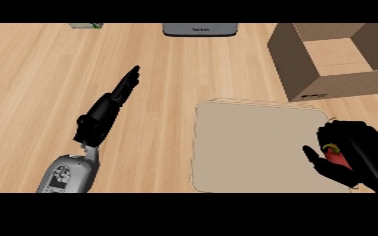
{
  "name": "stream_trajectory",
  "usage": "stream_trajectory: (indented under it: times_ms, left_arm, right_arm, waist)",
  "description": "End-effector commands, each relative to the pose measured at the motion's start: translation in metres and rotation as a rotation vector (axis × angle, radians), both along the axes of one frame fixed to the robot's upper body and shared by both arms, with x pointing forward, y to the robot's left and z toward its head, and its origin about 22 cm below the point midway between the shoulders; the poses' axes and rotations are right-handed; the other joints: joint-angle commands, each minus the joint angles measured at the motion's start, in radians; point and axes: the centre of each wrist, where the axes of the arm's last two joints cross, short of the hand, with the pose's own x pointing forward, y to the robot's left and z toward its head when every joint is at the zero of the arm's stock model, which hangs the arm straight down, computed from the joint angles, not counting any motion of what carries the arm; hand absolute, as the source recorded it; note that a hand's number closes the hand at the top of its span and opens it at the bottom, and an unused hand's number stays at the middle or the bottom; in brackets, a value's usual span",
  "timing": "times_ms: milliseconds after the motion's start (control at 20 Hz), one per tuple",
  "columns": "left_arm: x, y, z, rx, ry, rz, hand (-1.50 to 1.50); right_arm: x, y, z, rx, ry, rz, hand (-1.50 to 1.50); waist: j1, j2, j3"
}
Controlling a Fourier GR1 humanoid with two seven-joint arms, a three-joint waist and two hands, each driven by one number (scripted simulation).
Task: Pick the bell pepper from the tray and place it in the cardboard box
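Over on the left, the robot's left hand point(111, 102) stretches out over the bare wooden counter point(148, 65), its fingers straight and laid together, pointing up and away toward the far edge. It holds nothing and touches nothing I can make out. Its grey forearm point(70, 172) comes in from the lower edge below it.

Along the far edge of the counter sits a small green and white item point(87, 25), cut off by the top of the view, and a little to the right of it a flat grey device point(201, 29), also partly cut off.

Nearer, right of centre, lies the beige tray point(251, 145), a flat square with rounded corners. At its right edge the right hand point(343, 155) is curled around the bell pepper point(334, 155); only a patch of red with a bit of green stem shows between the thumb and the fingers. The pepper is therefore in that hand's grasp, over the tray's right rim; whether it is lifted off the tray I cannot tell.

Beyond the tray, at the far right, stands the cardboard box point(325, 82), its top open, well apart from the hand and pepper.
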Motion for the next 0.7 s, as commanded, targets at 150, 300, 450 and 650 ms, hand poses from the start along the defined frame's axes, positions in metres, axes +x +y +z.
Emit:
stream_trajectory:
  times_ms: [150,300,450,650]
  left_arm:
    - [-0.004,0.009,0.003,0.013,0.000,0.048,0.00]
    - [-0.005,0.006,-0.001,0.011,0.009,0.049,0.00]
    - [-0.024,0.009,0.001,-0.002,-0.001,0.027,0.00]
    - [-0.004,0.003,0.005,0.001,0.005,0.002,0.00]
  right_arm:
    - [-0.002,-0.055,0.092,0.105,-0.065,0.206,1.50]
    - [-0.010,-0.073,0.106,0.233,-0.124,0.225,1.50]
    - [-0.019,-0.091,0.129,0.276,-0.173,0.140,1.50]
    - [-0.015,-0.101,0.154,0.368,-0.169,0.101,1.50]
  waist:
    - [-0.027,-0.008,-0.002]
    - [-0.034,-0.008,-0.002]
    - [-0.020,-0.009,-0.002]
    - [-0.013,-0.003,-0.002]
